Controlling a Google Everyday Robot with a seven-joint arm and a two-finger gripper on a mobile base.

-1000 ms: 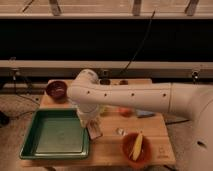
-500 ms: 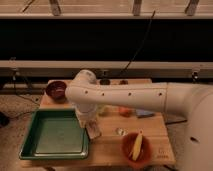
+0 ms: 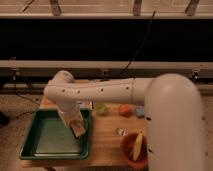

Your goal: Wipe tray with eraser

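Observation:
The green tray (image 3: 47,137) lies at the front left of the wooden table. My gripper (image 3: 75,125) hangs from the white arm that reaches in from the right. It points down over the tray's right part, just inside the right rim. It is shut on the eraser (image 3: 79,131), a small pale block with a darker top. I cannot tell if the eraser touches the tray floor.
A pale green rounded item (image 3: 101,108), an orange fruit (image 3: 125,109) and a blue sponge (image 3: 140,111) lie in a row right of the tray. A brown bowl with a banana (image 3: 136,148) stands at the front right. A small object (image 3: 120,132) lies near it.
My gripper has moved left with the eraser, from beside the tray's right rim to over the tray's right part.

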